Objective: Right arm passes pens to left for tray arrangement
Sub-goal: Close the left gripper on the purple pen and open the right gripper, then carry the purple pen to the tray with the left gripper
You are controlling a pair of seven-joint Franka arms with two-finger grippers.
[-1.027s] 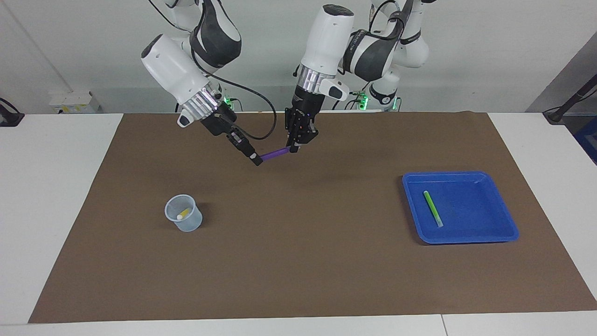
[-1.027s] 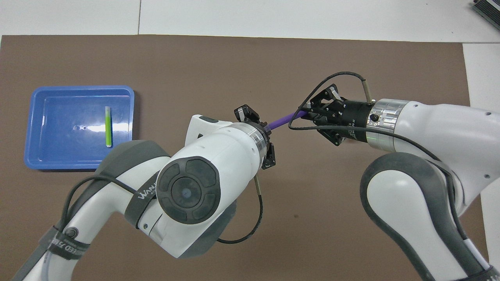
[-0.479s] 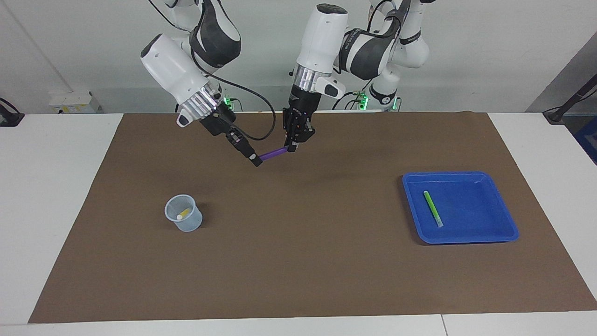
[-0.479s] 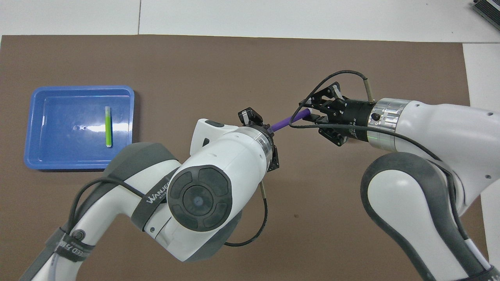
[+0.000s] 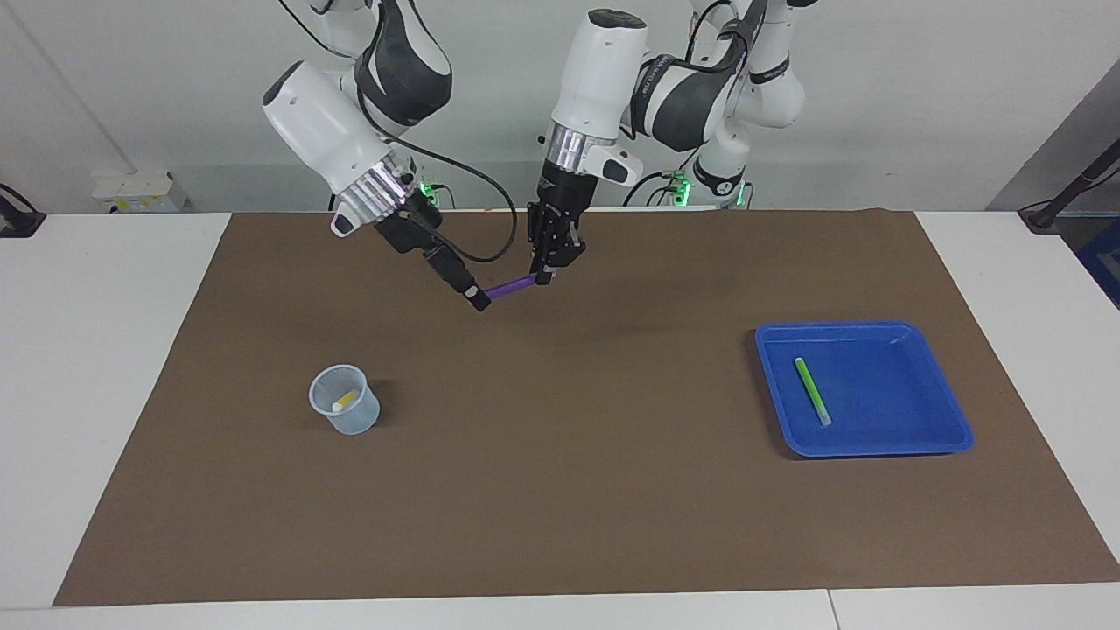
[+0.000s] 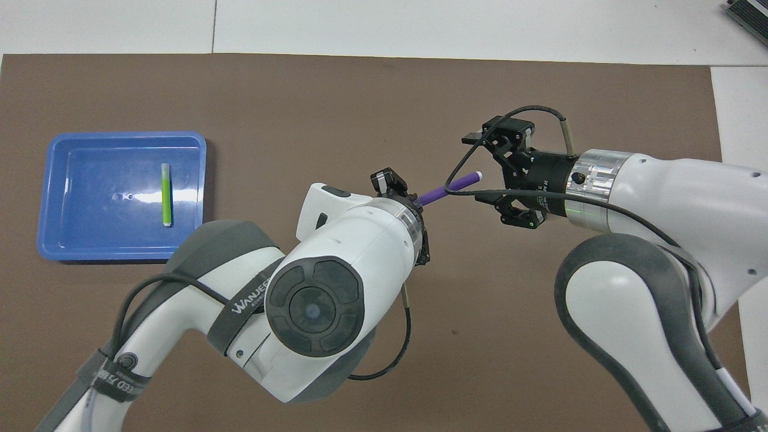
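The purple pen [image 5: 510, 289] hangs in the air over the mat's robot-side middle. My left gripper [image 5: 546, 276] is shut on one end of it. My right gripper [image 5: 478, 299] is at the pen's pale-tipped end, and in the overhead view [image 6: 489, 178] its fingers stand spread wide apart and off the pen [image 6: 447, 187]. My left gripper [image 6: 414, 204] is mostly hidden under its own arm there. The green pen [image 5: 812, 391] lies in the blue tray [image 5: 910, 367] at the left arm's end. The yellow pen [image 5: 344, 402] stands in a translucent cup [image 5: 350, 422].
A brown mat [image 5: 560, 490] covers the table. The cup stands toward the right arm's end, farther from the robots than the grippers; it is hidden in the overhead view. The tray [image 6: 90, 228] with the green pen [image 6: 166, 195] shows in the overhead view.
My right gripper's fingers have opened off the purple pen, baring its pale tip. My left gripper keeps hold of the other end. Both arms shifted only slightly.
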